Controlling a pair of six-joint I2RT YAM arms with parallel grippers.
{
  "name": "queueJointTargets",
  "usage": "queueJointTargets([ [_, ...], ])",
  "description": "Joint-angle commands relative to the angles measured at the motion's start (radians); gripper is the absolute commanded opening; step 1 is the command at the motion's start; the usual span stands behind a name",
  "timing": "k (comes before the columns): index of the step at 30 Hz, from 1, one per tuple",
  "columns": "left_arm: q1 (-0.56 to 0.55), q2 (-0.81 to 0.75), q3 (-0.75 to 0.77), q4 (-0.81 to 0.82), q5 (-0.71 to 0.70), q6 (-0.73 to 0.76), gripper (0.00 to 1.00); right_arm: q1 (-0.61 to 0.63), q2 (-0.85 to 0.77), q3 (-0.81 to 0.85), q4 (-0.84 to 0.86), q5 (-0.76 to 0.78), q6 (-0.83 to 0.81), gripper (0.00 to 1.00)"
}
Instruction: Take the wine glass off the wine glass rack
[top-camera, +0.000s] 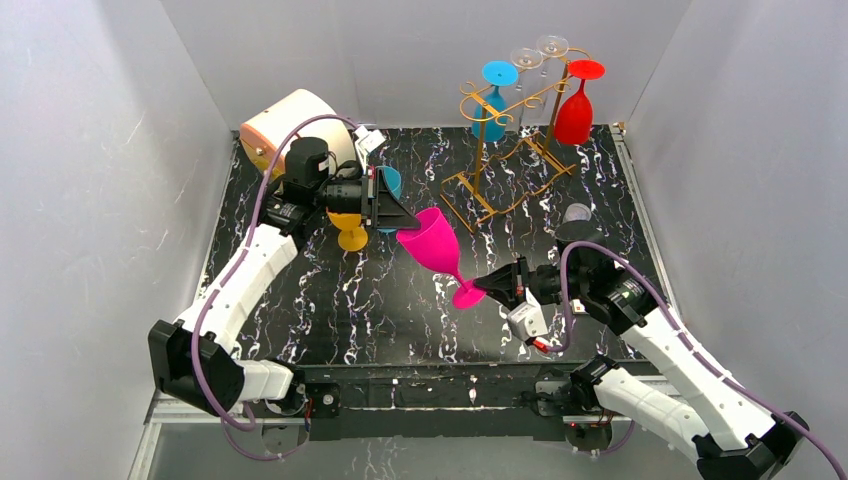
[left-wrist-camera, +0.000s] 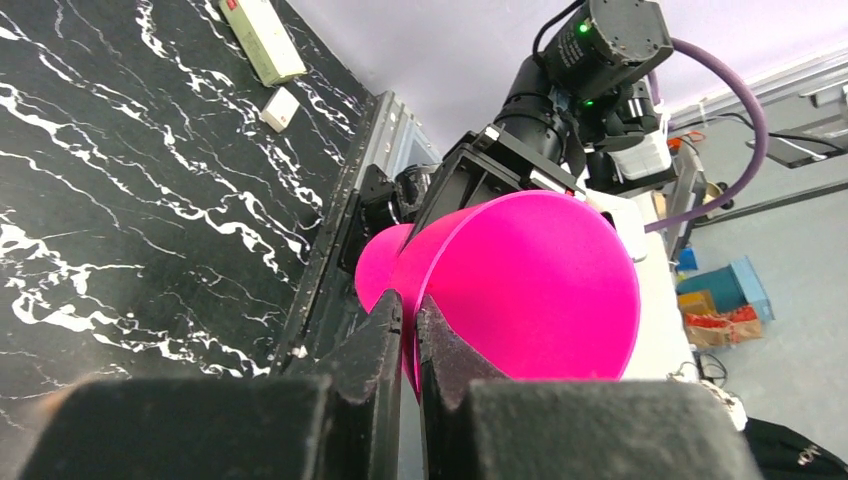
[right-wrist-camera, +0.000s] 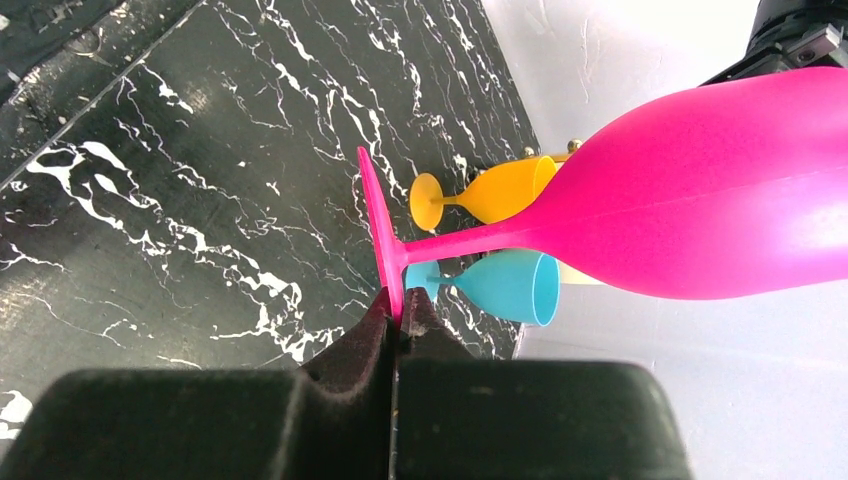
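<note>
**Pink glass clear of the rack, pinched at both ends**

Nearest, well in front of the wine glass rack (top-camera: 512, 150), the foot of the pink wine glass (top-camera: 436, 245) is clamped in the jaws of the right gripper (top-camera: 488, 285). The stem axis slants away leftward, and the rim is nipped by the left gripper (top-camera: 408, 224), above the tabletop (top-camera: 330, 290). No writing can be read.

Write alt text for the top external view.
A pink wine glass is held tilted above the black marbled table, left jaws shut on its bowl rim, right jaws shut on its foot. Behind it, the gold wine glass rack carries a blue glass, a red glass and clear glasses upside down.
</note>
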Motion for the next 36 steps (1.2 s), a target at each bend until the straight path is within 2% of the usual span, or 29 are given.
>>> queueJointTargets([
  [1,-0.013,-0.08,0.029,-0.006,0.002,0.037,0.0,0.004,0.001,0.033,-0.014,0.03,0.021,0.01],
  [4,-0.013,-0.076,0.052,-0.049,-0.017,0.045,0.0,0.004,-0.005,0.037,-0.014,0.02,0.04,0.01],
  [7,-0.013,-0.07,0.054,-0.109,-0.059,0.082,0.0,0.005,0.016,0.074,-0.025,-0.014,0.13,0.01],
  [10,-0.012,-0.07,0.045,-0.166,-0.132,0.12,0.0,0.006,0.044,0.119,-0.081,-0.014,0.152,0.1],
  [15,-0.013,-0.069,0.048,-0.202,-0.189,0.136,0.0,0.008,0.029,0.112,-0.055,-0.012,0.23,0.25],
  [19,-0.013,-0.066,0.062,-0.244,-0.209,0.148,0.0,0.007,0.028,0.107,-0.056,-0.038,0.233,0.49],
  [25,-0.013,-0.039,0.081,-0.329,-0.277,0.19,0.0,0.008,0.028,0.103,-0.041,-0.035,0.245,0.67],
  [26,-0.012,-0.039,0.087,-0.344,-0.293,0.205,0.0,0.007,0.027,0.101,-0.041,-0.032,0.248,0.94],
  [27,-0.012,-0.041,0.093,-0.361,-0.309,0.218,0.0,0.007,0.024,0.098,-0.038,-0.025,0.256,0.98],
  [32,-0.012,-0.06,0.111,-0.487,-0.453,0.32,0.0,0.007,0.0,0.065,0.048,0.013,0.402,0.99],
  [36,-0.012,-0.09,0.06,-0.558,-0.639,0.373,0.0,0.008,-0.029,0.027,0.133,0.026,0.523,0.99],
])
